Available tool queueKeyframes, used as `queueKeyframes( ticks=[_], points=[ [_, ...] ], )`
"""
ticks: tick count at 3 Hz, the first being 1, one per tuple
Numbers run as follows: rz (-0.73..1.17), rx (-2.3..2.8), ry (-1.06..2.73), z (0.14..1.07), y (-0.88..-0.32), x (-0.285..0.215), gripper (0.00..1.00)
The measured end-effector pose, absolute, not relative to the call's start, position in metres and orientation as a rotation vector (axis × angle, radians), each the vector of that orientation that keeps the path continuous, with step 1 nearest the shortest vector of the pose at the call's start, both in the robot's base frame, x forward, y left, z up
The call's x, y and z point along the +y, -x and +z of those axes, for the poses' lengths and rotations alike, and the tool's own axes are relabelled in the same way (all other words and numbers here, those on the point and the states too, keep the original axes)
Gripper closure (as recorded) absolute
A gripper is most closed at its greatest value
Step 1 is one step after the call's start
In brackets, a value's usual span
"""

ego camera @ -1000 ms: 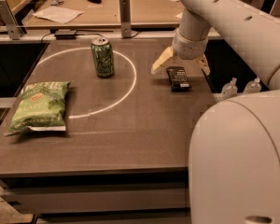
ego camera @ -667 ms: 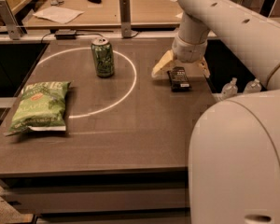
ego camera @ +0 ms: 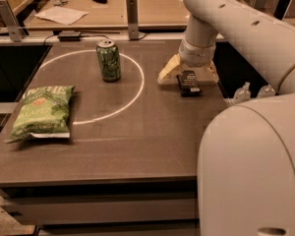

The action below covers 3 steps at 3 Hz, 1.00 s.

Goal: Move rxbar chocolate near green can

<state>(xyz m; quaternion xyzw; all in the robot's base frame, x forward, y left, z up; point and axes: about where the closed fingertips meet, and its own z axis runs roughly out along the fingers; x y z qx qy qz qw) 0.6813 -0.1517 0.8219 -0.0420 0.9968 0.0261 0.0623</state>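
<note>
The rxbar chocolate (ego camera: 188, 82), a small dark flat bar, lies on the table at the right, near the right edge. The green can (ego camera: 108, 59) stands upright to its left, at the back of a white circle marked on the table. My gripper (ego camera: 188, 74) hangs from the white arm directly over the bar's far end. It is open, with one pale finger (ego camera: 168, 71) left of the bar and the other (ego camera: 212, 75) right of it. The bar rests flat between them.
A large green chip bag (ego camera: 41, 112) lies at the table's left edge. The brown table (ego camera: 137, 141) ends just right of the bar. Behind it are a raised ledge, a metal post (ego camera: 132, 17) and a far desk with papers. My white base (ego camera: 255, 171) fills the lower right.
The gripper has come down slightly over the bar, its fingers now closer to the table on either side. The bar, can and chip bag have not moved.
</note>
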Motion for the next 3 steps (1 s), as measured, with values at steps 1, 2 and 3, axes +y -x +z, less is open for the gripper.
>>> queueKeyframes(
  ticks=[1,2,3],
  points=[
    [0.064,3.005,0.127,0.8238,-0.6840,-0.1520,0.08],
    [0.050,3.008,0.133,0.8227,-0.6837,-0.1527,0.25],
    [0.040,3.013,0.133,0.8209,-0.6820,-0.1525,0.48]
  ],
)
